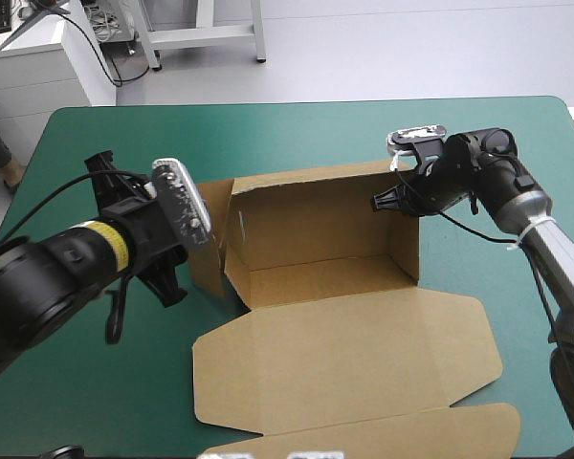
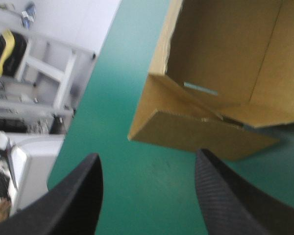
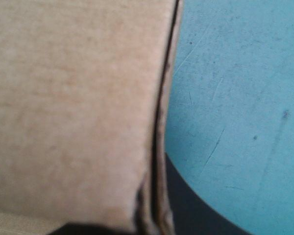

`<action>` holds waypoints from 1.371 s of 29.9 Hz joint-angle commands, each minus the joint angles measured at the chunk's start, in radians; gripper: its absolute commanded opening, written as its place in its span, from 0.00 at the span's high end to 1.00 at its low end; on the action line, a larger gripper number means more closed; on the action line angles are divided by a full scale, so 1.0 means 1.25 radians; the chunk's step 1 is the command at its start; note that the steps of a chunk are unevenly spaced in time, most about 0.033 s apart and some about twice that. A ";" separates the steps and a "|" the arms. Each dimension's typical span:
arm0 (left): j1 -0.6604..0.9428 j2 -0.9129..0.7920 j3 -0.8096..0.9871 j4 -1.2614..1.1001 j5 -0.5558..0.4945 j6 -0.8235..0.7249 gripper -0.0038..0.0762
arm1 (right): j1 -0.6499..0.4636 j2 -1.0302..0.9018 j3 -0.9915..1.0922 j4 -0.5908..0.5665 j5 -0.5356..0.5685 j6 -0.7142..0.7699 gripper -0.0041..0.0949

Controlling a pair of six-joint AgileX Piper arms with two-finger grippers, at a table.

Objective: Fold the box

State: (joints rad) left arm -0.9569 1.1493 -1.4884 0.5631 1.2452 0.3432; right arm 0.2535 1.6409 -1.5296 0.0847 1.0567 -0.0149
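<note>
Looking at the brown box (image 1: 316,239) sitting near the middle of the table (image 1: 268,124), walls standing up, lid (image 1: 344,354) lying flat toward the near edge. Clamping the right wall (image 1: 408,229) with the right tool (image 1: 387,199), pinching the board edge between its black sides (one finger (image 3: 186,213) showing just beside that edge in the right wrist view). Holding the left tool (image 2: 148,155) spread wide above the teal-green cover, just beside the loose left side flap (image 2: 196,132).

A table (image 1: 297,134) with a round-cornered teal-green cover (image 1: 143,402) spans the view.
</note>
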 commanded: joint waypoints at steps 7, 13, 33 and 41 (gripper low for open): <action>0.535 0.071 0.040 -0.413 -0.130 -0.021 0.64 | -0.008 0.073 -0.047 -0.007 -0.031 -0.008 0.98; 0.727 0.003 0.118 -0.653 -0.157 0.063 0.68 | -0.008 0.155 -0.047 -0.011 -0.080 -0.023 0.98; 0.733 -0.606 0.752 -0.738 -0.445 0.119 0.96 | -0.008 0.230 -0.109 -0.033 -0.087 -0.031 0.98; 0.583 -0.630 0.774 -0.562 -0.463 -0.039 0.96 | -0.008 0.230 -0.159 -0.035 -0.064 -0.032 0.91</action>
State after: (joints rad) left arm -0.1474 0.3528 -0.4955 -0.2182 0.7403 0.3770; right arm 0.2432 1.9614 -1.6920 0.0650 0.9364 -0.0290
